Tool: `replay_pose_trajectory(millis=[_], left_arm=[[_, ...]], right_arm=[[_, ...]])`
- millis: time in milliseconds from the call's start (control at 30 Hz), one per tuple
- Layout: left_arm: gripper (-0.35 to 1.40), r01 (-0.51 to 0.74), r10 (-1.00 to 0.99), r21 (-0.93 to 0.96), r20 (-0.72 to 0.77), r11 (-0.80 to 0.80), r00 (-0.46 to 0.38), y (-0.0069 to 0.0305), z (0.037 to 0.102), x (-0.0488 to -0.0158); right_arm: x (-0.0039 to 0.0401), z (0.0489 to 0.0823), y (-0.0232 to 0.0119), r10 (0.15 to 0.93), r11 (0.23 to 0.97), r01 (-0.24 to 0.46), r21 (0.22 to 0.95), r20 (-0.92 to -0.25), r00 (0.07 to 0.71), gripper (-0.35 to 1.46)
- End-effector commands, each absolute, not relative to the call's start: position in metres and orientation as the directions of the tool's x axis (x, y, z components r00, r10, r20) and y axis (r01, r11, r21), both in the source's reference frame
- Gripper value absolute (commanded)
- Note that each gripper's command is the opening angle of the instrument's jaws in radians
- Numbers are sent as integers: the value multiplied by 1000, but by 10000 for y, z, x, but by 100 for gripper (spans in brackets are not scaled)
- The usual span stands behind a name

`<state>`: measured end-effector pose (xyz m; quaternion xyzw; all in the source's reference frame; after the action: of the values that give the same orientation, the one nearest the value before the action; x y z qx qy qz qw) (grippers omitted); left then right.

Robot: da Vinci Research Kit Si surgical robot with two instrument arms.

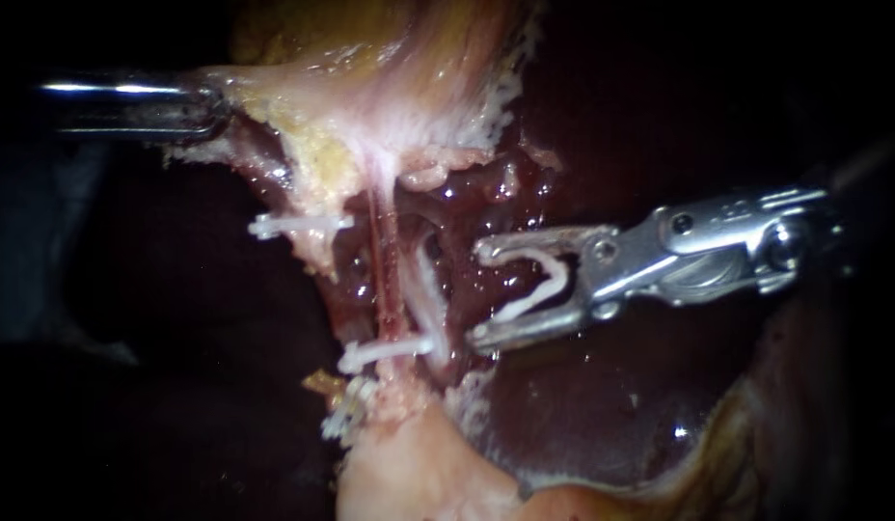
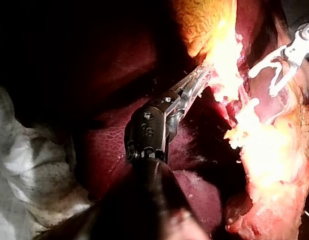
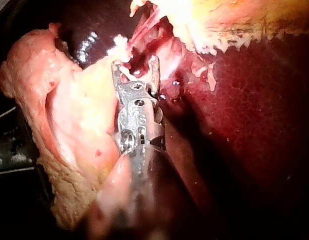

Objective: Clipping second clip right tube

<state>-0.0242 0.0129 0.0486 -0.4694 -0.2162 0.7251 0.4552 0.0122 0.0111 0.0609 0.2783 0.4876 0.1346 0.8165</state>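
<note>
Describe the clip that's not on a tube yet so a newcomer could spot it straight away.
Start at the metal right instrument over the dark liver. Between its jaws sits the open clip, a white V. The clamped clips nearby lie flat and straight across the tubes; this one is spread wide and holds nothing.

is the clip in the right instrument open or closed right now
open: the white clip in the right instrument spreads in a v, its arms well apart.
</note>
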Motion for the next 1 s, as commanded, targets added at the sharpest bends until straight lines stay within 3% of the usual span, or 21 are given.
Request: replay_pose_trajectory(millis=[33,667,1000], left_arm=[[-35,-458,863,-741,-484,-492,-145,129,486,-242],[-35,-458,863,-740,-484,-492,-144,128,485,-243],[-35,-458,863,-740,-484,-492,-144,128,485,-243]], right_arm=[[125,611,110,503,801,47,596,-715,486,49],[190,646,94,603,728,37,684,-665,441,49],[208,653,90,636,695,91,714,-669,385,49]])
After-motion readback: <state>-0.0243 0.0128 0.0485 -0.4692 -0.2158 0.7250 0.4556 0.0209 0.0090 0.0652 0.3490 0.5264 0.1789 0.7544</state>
